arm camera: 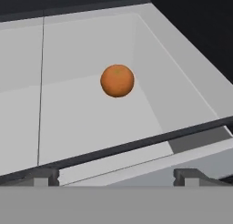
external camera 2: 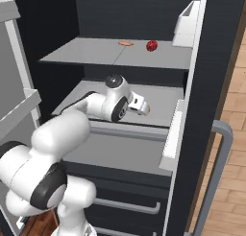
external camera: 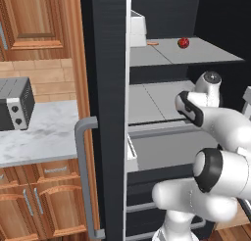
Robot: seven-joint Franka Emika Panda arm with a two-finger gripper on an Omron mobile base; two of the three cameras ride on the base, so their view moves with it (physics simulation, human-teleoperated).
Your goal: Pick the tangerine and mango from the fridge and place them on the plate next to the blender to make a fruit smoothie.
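Tangerine (arm camera: pixel 117 80) sits alone on the pale lower fridge shelf (arm camera: pixel 82 118), near its side wall, well ahead of our hand (arm camera: pixel 116 175), whose fingers stand spread wide with nothing between them. We judge it light, round, smooth and slightly soft, likely to roll, so we would pinch it gently across its widest middle. Mango (external camera 2: pixel 152 45) rests on the shelf above.

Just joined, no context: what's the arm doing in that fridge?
The white arm is reaching into the open tall black fridge at its lower light grey shelf. Its claw is open and empty, facing the small plain orange tangerine lying on that shelf ahead of it, untouched. The small red mango sits on the shelf above.
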